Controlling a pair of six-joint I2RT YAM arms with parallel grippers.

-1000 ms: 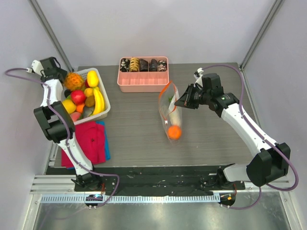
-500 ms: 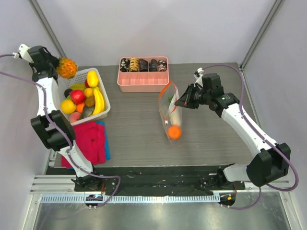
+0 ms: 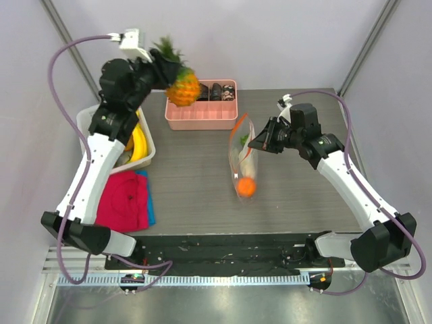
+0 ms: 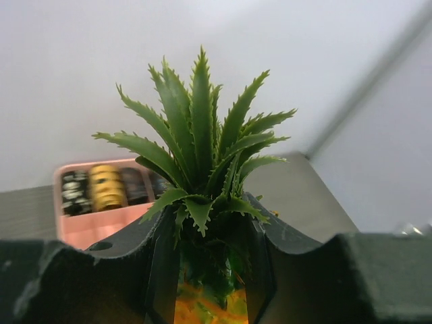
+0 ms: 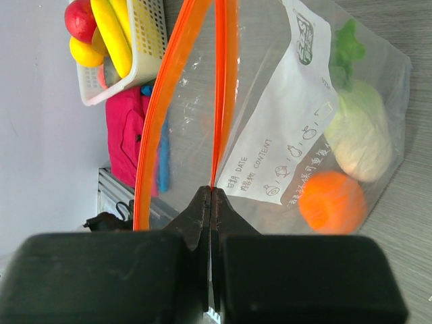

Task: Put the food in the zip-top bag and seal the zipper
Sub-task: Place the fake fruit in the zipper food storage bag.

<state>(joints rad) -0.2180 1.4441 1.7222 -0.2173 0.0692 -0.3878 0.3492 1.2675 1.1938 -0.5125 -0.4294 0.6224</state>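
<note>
My left gripper (image 3: 164, 74) is shut on the yellow-orange pineapple (image 3: 183, 88) and holds it high above the pink tray's left end; in the left wrist view its green crown (image 4: 199, 145) rises between my fingers. My right gripper (image 3: 259, 142) is shut on one orange-red zipper strip (image 5: 223, 88) of the clear zip-top bag (image 3: 241, 158) and holds the mouth open and lifted. Inside the bag lie the white radish (image 5: 361, 135) and the orange ball (image 5: 331, 199), also seen from above (image 3: 246, 187). The round red fruit (image 5: 79, 19) sits in the white basket. The slider is visible at the lower end of the zipper.
The pink divided tray (image 3: 201, 111) with dark patterned pieces stands at the back centre. The white basket (image 3: 147, 147) with bananas and other fruit is at the left, partly hidden by my left arm. A red cloth (image 3: 125, 200) on a blue one lies in front of it.
My left arm has lifted the pineapple out of the basket and swung it right, from the far left corner to above the pink tray. My right gripper and the bag shifted only slightly.
</note>
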